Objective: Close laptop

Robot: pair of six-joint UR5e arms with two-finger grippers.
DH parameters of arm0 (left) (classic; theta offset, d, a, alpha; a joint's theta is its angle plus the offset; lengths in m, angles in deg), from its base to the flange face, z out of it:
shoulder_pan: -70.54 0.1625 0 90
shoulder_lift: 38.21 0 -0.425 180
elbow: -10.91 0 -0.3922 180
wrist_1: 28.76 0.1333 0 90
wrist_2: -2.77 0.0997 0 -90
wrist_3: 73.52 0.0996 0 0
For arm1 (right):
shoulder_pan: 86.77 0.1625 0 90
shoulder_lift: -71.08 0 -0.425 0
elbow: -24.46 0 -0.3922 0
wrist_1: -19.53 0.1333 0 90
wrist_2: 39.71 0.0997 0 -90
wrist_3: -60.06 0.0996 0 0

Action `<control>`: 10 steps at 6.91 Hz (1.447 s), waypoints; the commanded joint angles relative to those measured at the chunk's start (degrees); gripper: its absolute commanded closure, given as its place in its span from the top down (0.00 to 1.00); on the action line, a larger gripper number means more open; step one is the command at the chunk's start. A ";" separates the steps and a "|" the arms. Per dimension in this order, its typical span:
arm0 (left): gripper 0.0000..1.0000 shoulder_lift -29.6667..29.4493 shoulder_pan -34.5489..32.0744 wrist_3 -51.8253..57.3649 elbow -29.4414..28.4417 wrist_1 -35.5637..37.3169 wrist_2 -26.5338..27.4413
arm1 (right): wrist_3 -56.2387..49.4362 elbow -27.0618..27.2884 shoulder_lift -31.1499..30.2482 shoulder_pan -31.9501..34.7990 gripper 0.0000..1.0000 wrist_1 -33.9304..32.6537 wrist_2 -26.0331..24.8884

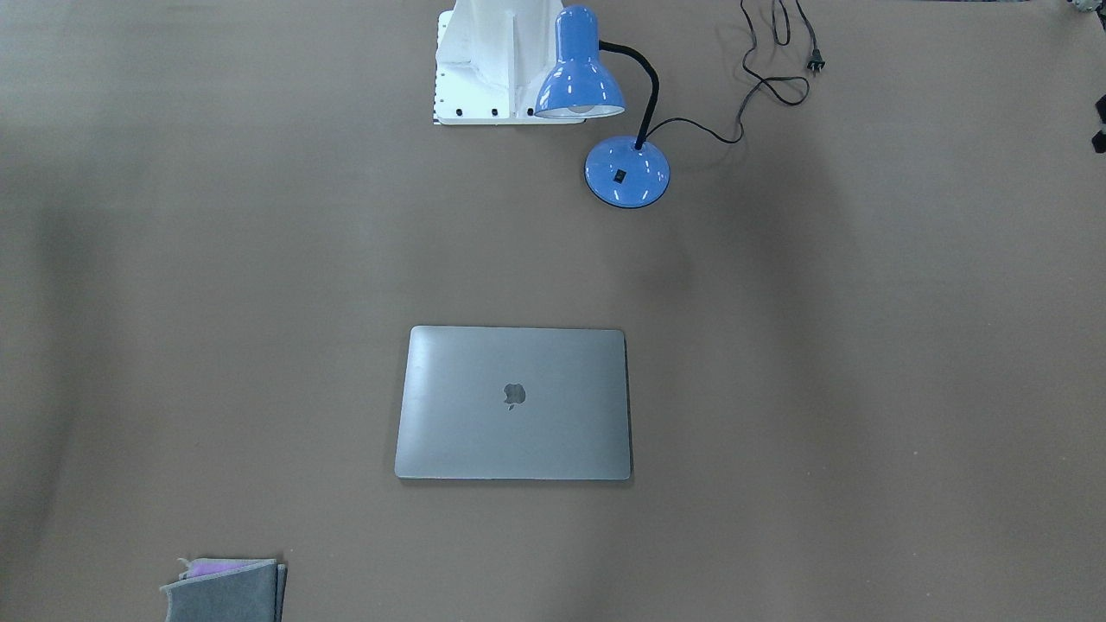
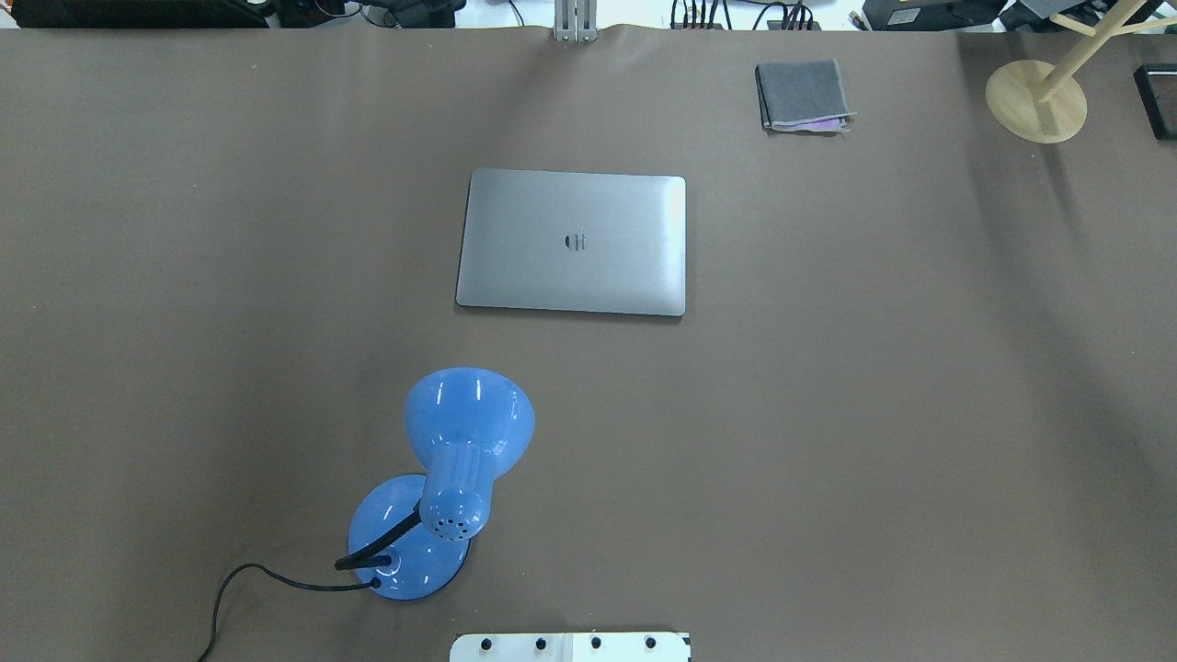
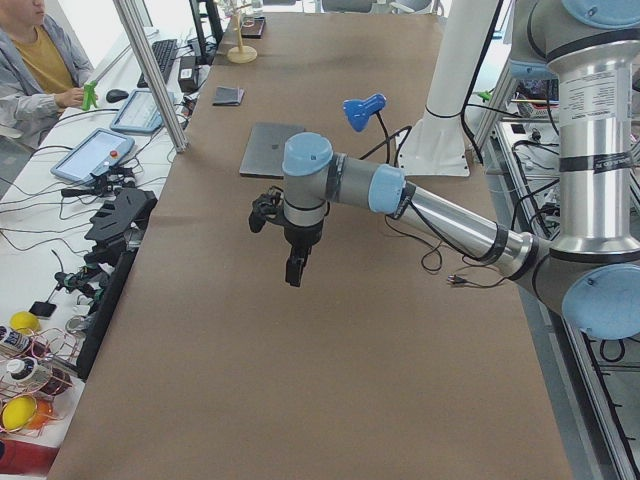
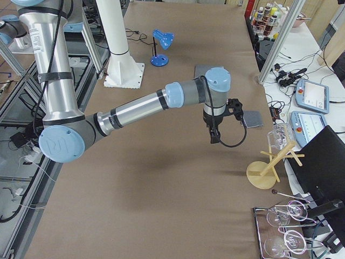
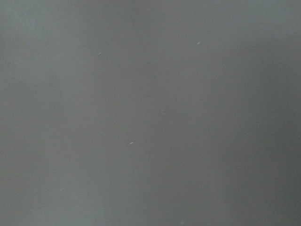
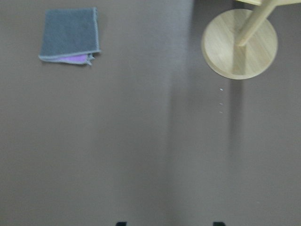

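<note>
The laptop (image 1: 514, 402) lies shut and flat mid-table, its grey lid with the dark apple logo facing up; it also shows in the overhead view (image 2: 572, 242) and in the left side view (image 3: 270, 150). Neither arm shows in the overhead view; the tips of my left gripper just show at the front view's right edge. My left gripper (image 3: 293, 270) hangs over bare table off the laptop's left side; it is open. My right gripper (image 4: 215, 137) hangs over the table's right part, and its two fingertips stand wide apart in the right wrist view (image 6: 169, 224), holding nothing.
A blue desk lamp (image 2: 469, 432) with a black cord (image 1: 769, 78) stands near the robot base (image 1: 484, 60). A folded grey cloth (image 2: 802, 95) lies at the far edge. A wooden stand (image 2: 1036, 99) is at the far right corner.
</note>
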 commanded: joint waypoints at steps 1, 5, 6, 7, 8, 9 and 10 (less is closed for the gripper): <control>0.98 1.16 -7.61 6.10 -6.26 0.25 0.08 | -9.71 -0.54 -6.55 2.22 1.00 -2.60 -1.06; 0.98 1.60 -7.70 6.09 -5.92 0.78 0.17 | -8.75 -0.10 -6.31 2.22 1.00 -2.51 -0.36; 0.98 1.69 -7.70 6.09 -5.83 0.78 0.17 | -8.75 -0.10 -6.32 2.22 1.00 -2.51 -0.27; 0.98 1.60 -7.70 6.09 -5.92 0.78 0.17 | -8.75 -0.10 -6.32 2.22 1.00 -2.51 -0.27; 0.98 1.60 -7.70 6.09 -6.01 0.69 0.08 | -8.66 -0.02 -6.23 2.22 1.00 -2.51 -0.27; 0.98 1.60 -7.70 6.09 -5.83 0.69 0.08 | -8.66 -0.02 -6.23 2.14 1.00 -2.51 -0.27; 0.98 1.60 -7.70 6.09 -5.48 0.69 0.08 | -8.66 -0.02 -6.23 2.22 1.00 -2.51 -0.18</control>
